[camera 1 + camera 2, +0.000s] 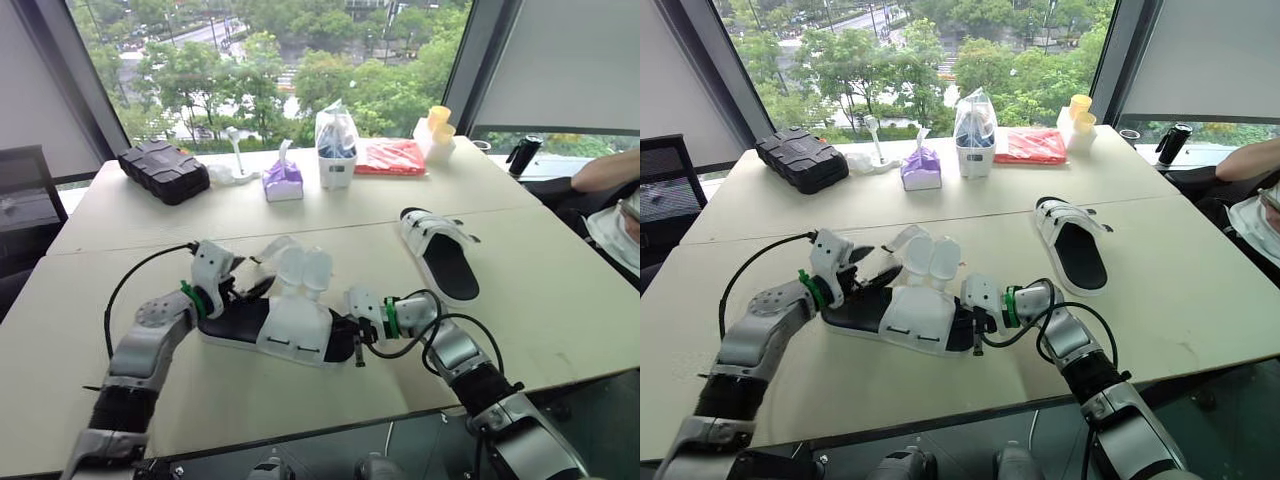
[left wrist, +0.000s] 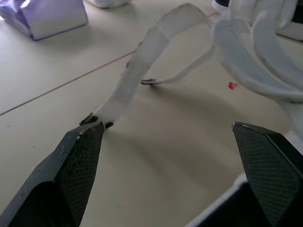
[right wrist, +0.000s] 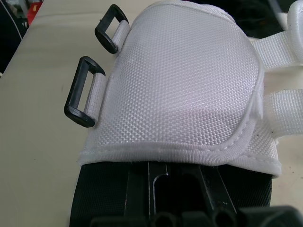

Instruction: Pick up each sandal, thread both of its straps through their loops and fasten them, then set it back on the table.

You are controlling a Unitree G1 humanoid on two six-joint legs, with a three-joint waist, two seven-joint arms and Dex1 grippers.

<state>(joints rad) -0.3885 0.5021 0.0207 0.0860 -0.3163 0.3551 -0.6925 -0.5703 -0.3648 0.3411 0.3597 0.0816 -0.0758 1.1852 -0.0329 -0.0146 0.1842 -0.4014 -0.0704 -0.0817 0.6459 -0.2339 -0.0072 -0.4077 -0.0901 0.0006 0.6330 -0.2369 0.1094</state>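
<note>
Left eye view: tissue box (image 1: 283, 182) behind unfastened sandal (image 1: 280, 325)

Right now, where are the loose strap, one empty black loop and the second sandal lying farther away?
loose strap (image 2: 135, 73): left wrist view, middle of the white webbing.
black loop (image 3: 74, 87): right wrist view, its outer bar.
second sandal (image 1: 445, 262): left eye view, the black footbed.

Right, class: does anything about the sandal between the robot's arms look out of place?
The near sandal is undone: one strap trails loose across the table, and its two black loops stand empty. Nothing looks spilled or damaged.
</note>
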